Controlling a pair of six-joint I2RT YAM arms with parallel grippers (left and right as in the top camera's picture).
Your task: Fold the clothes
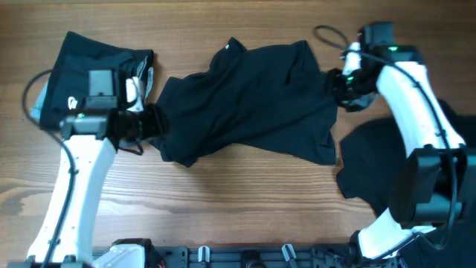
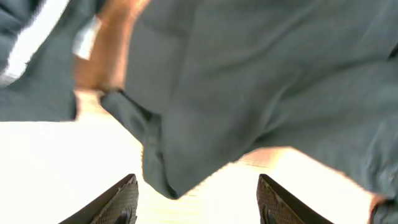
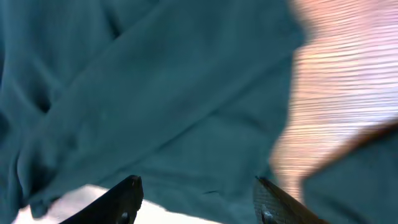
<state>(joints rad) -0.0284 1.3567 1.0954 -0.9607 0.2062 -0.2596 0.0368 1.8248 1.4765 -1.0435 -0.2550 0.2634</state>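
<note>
A black shirt (image 1: 249, 100) lies spread and rumpled across the middle of the wooden table. My left gripper (image 1: 152, 123) is at its left edge, open; in the left wrist view the shirt's hem (image 2: 249, 106) hangs just beyond the open fingers (image 2: 198, 199), nothing between them. My right gripper (image 1: 335, 85) is at the shirt's right edge, open; in the right wrist view the fabric (image 3: 155, 106) lies under and between the spread fingers (image 3: 198, 199). A folded black garment with a white logo (image 1: 93, 78) sits at far left. Another black garment (image 1: 379, 160) lies at right.
The wooden table (image 1: 245, 216) shows bare in front of the shirt. The right arm's white links (image 1: 409, 104) cross above the right garment. A black cable (image 1: 331, 33) loops at the back right. A rail with fittings (image 1: 245, 257) runs along the front edge.
</note>
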